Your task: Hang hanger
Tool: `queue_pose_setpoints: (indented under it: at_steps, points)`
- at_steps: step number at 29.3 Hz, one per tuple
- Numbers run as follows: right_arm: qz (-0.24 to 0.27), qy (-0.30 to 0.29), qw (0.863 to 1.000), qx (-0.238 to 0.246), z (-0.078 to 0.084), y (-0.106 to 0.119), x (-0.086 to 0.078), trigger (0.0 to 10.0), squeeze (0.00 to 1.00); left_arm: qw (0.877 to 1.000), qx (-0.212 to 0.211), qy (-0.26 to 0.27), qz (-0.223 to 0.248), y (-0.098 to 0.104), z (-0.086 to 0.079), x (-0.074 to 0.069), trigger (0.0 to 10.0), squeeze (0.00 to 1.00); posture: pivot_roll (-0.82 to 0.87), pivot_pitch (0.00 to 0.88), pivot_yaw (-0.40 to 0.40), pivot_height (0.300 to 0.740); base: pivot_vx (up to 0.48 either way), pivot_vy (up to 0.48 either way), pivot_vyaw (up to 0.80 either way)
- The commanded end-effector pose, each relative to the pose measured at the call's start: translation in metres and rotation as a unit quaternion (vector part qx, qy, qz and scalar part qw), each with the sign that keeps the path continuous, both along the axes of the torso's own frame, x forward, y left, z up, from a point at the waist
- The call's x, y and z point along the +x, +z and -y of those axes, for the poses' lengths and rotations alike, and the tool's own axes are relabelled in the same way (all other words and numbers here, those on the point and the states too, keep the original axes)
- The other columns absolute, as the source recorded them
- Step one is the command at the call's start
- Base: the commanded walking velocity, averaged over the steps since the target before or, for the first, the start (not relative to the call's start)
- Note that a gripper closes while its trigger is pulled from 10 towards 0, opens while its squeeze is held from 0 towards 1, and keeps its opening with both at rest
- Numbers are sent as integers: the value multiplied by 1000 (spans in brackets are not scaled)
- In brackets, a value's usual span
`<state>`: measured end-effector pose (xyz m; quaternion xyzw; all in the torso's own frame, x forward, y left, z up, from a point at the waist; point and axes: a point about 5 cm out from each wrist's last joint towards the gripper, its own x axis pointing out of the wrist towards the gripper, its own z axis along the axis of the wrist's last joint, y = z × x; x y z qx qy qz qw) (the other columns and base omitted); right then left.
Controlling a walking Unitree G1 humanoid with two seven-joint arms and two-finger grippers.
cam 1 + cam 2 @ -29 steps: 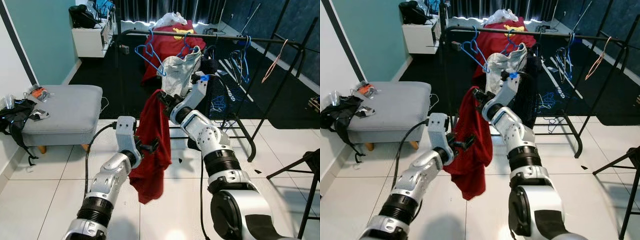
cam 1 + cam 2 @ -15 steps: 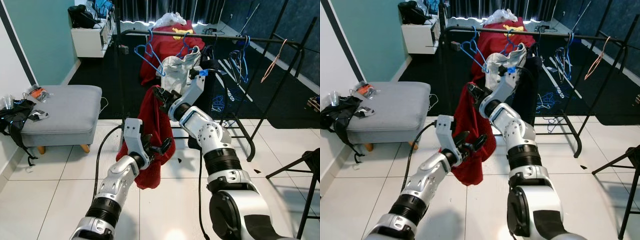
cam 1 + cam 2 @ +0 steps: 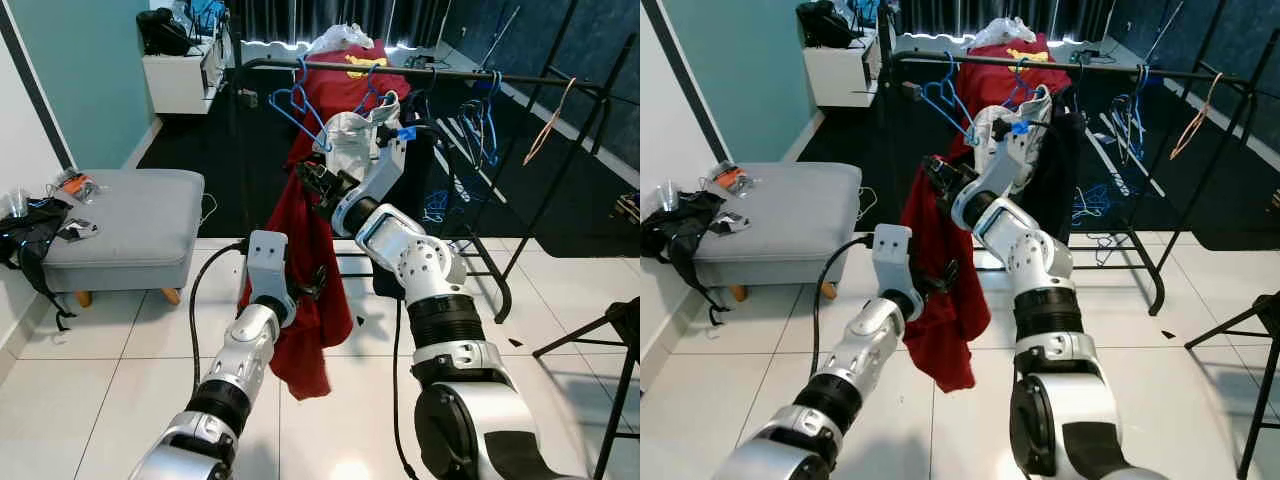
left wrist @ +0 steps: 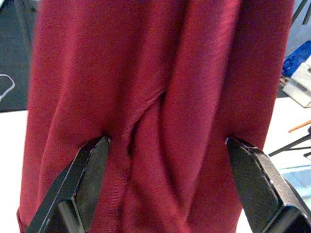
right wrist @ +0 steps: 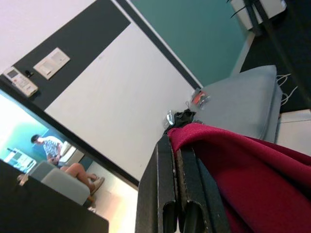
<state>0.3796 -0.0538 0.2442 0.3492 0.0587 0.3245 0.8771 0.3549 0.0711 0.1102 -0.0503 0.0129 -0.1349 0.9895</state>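
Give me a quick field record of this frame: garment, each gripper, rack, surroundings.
garment: red garment, hanging in folds, held up in front of the clothes rack
right gripper: right gripper shut on the top edge of the red garment, raised near the rail
left gripper: left gripper open, fingers either side of a fold of the cloth lower down
rack: black clothes rack with blue hangers and a grey garment on the rail
surroundings: grey ottoman on the robot's left, white tile floor
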Motion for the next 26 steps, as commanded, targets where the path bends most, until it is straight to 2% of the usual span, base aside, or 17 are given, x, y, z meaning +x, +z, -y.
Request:
queue_pose_setpoints:
  at_steps: [1,5,12,13,16,22,26]
  points:
    - [13,8,1000,4,-2,5,-3,0,0,1000,17,8,-3,-3,-4,1,10000,0,-103,19,-65,740,0,0,0]
    - [11,23,1000,2,-4,4,-6,0,0,998,30,51,1,-3,-18,5,10000,0,-103,19,-66,740,0,0,0]
    - [9,25,1000,1,-4,3,-7,0,0,998,29,56,3,-3,-19,6,10000,0,-103,19,-66,740,0,0,0]
    - [8,26,1000,0,-3,3,-7,0,0,998,27,56,2,-4,-20,5,0,0,-104,15,-66,740,0,0,0]
    - [8,26,1000,-1,-3,3,-7,0,0,998,28,57,2,-5,-22,5,0,0,-104,11,-66,740,0,0,0]
    - [5,24,1000,-3,-1,1,-8,0,0,996,60,66,15,-8,-38,5,0,0,-95,5,-68,740,0,0,0]
    - [4,23,1000,-4,0,0,-8,0,0,995,67,66,17,-9,-41,5,0,0,-95,5,-68,740,0,0,0]
